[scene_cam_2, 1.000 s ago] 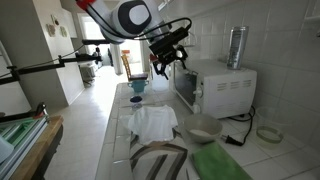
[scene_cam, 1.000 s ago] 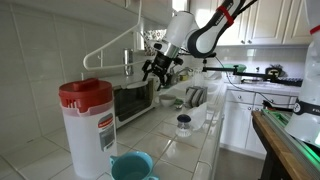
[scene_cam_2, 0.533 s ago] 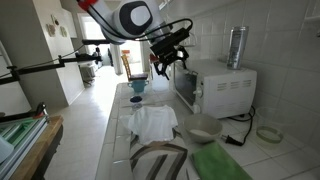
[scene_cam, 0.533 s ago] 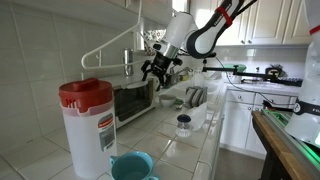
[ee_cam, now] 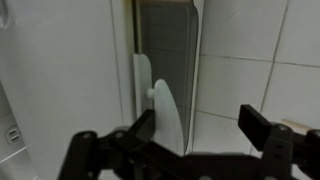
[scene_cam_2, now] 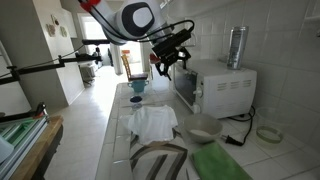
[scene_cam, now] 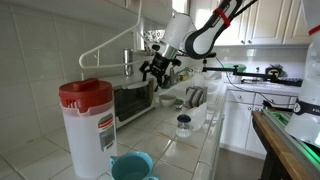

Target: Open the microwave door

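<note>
The white microwave (scene_cam: 133,101) stands on the tiled counter against the wall and shows in both exterior views (scene_cam_2: 222,88). Its dark glass door (scene_cam: 137,102) looks shut; it also shows in the exterior view from the other side (scene_cam_2: 185,90). My gripper (scene_cam: 158,68) hangs open just above and in front of the door's upper edge (scene_cam_2: 168,62). In the wrist view the gripper (ee_cam: 205,130) is open, with the pale handle (ee_cam: 166,120) by the left finger (ee_cam: 143,128) and dark door glass (ee_cam: 165,40) above it. Nothing is held.
A white pitcher with a red lid (scene_cam: 88,125) and a blue cup (scene_cam: 132,165) stand near the camera. A small jar (scene_cam: 184,123) sits on the counter. A white cloth (scene_cam_2: 152,122), a bowl (scene_cam_2: 203,127) and a metal canister (scene_cam_2: 237,47) on the microwave also show.
Almost nothing differs: the gripper stays open at the door's upper edge, with at most a tiny shift.
</note>
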Motion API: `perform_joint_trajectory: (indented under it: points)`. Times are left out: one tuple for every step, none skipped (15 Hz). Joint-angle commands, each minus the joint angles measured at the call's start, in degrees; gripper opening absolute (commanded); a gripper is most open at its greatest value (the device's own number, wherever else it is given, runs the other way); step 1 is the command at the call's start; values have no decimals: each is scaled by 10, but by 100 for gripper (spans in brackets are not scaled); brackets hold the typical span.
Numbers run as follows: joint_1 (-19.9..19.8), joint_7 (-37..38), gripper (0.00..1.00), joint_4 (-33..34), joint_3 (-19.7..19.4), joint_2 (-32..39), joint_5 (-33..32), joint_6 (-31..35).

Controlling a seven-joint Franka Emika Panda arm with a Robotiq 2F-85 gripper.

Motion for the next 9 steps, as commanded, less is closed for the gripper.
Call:
perform_joint_trajectory:
  points:
    - [-17, -37, 58, 13, 17, 19, 6, 2]
    - [-18, -37, 49, 13, 18, 19, 6, 2]
    - [-19, -37, 42, 14, 19, 19, 5, 1]
    - [-21, -37, 33, 14, 21, 20, 5, 1]
    - [-21, -38, 27, 14, 21, 21, 5, 1]
    - [-22, -39, 18, 15, 21, 22, 5, 0]
    - [-22, -39, 11, 15, 22, 22, 5, 0]
    - [-23, -40, 3, 15, 23, 23, 4, -1]
    - [-23, -44, 5, 15, 24, 24, 4, -2]
